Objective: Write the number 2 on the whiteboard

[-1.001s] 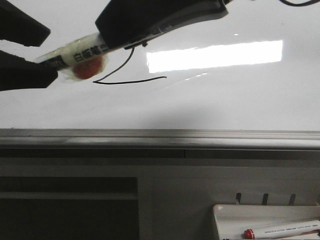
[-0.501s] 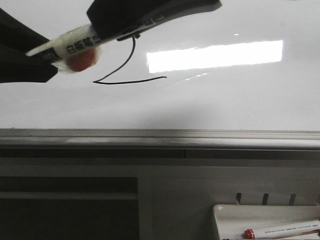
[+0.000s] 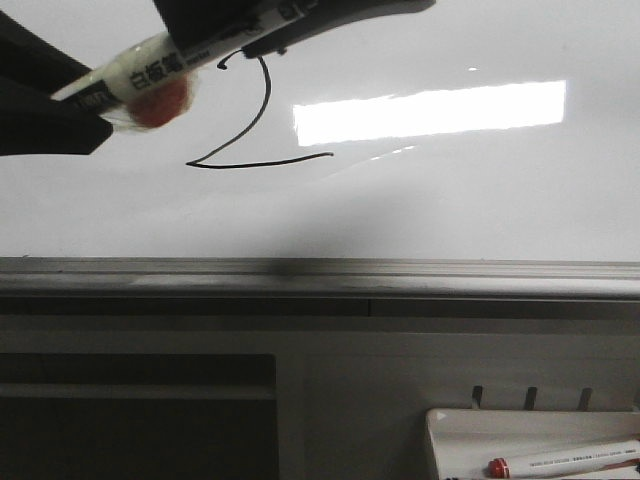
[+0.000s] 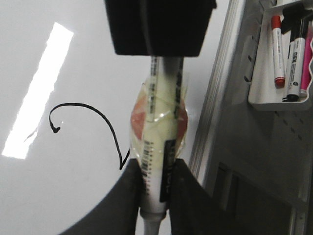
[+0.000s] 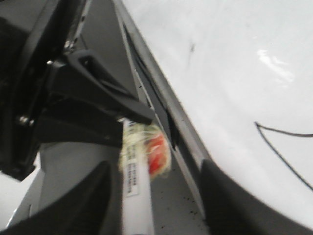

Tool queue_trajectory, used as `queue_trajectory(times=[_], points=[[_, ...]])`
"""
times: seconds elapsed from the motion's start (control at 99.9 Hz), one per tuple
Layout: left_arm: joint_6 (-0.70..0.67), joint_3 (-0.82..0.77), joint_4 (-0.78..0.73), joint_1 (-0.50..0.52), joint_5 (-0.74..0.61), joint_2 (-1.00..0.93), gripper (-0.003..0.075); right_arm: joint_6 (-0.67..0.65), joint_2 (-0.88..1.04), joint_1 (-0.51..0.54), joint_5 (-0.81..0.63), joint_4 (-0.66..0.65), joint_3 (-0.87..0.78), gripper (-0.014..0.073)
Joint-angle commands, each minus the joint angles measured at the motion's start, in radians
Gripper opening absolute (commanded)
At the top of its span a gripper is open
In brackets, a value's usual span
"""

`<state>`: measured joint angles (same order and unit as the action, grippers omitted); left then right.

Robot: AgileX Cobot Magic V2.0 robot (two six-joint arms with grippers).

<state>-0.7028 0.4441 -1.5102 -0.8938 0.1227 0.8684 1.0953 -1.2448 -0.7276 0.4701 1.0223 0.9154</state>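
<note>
Left gripper: your left gripper (image 4: 155,193) is clenched on the marker (image 4: 157,147), its barrel pinched between both fingers and running up to the other arm's black block.
Right gripper: your right gripper (image 5: 154,196) shows two fingers spread either side of the marker; you cannot tell from here whether they press on it.
Marker: it carries a taped red and yellowish wad (image 3: 158,98) mid-barrel; the tip end is hidden under the dark arm in the front view.
Number 2: the number 2 (image 3: 252,125) sits upper left on the whiteboard (image 3: 480,200), hooked top, curved body and long flat base all drawn.
Step in hand: by my read, the writing is finished and the marker is already off the board.
Next move: open the right gripper and draw it back, leaving the marker in the left.
Edges: the grey rail (image 3: 320,275) runs along the board's near edge, well below the digit.
Open room: plain white board lies right of the digit; the small tray (image 3: 450,425) with its pens (image 3: 565,461) hangs below the rail, well apart.
</note>
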Motion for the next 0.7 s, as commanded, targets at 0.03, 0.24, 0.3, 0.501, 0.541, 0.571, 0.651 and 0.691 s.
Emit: queue_trajectory(times=[0.03,0.24,0.3,0.501,0.541,0.571,0.651,0.691], points=[[-0.178,0.035,0.006,0.000,0.036,-0.006,-0.0020,0.002,0.034,0.000,-0.135,0.039,0.029,0.0624],[-0.718,0.035,0.006,0.005,0.273,-0.006,-0.0020,0.002,0.126,0.000,-0.276,0.039,0.029,0.0542],[-0.859,0.035,0.006,0.015,0.260,-0.004,-0.0020,0.002,0.154,0.000,-0.291,0.039,0.029,0.0517],[-1.109,0.035,0.006,0.067,0.237,0.063,-0.0020,0.002,0.200,0.000,-0.269,0.039,0.029,0.0503],[-1.172,0.037,0.006,0.083,0.241,0.084,-0.0020,0.002,0.200,0.000,-0.260,0.039,0.029,0.0503],[-1.208,0.039,0.006,0.100,0.234,0.098,-0.0020,0.002,0.200,0.000,-0.254,0.039,0.029,0.0503],[-1.248,0.056,0.002,0.141,0.170,0.132,-0.0020,0.002,0.200,0.000,-0.238,0.039,0.027,0.0503],[-1.248,0.067,0.002,0.161,0.140,0.144,-0.0020,0.002,0.200,0.000,-0.230,0.039,0.027,0.0503]])
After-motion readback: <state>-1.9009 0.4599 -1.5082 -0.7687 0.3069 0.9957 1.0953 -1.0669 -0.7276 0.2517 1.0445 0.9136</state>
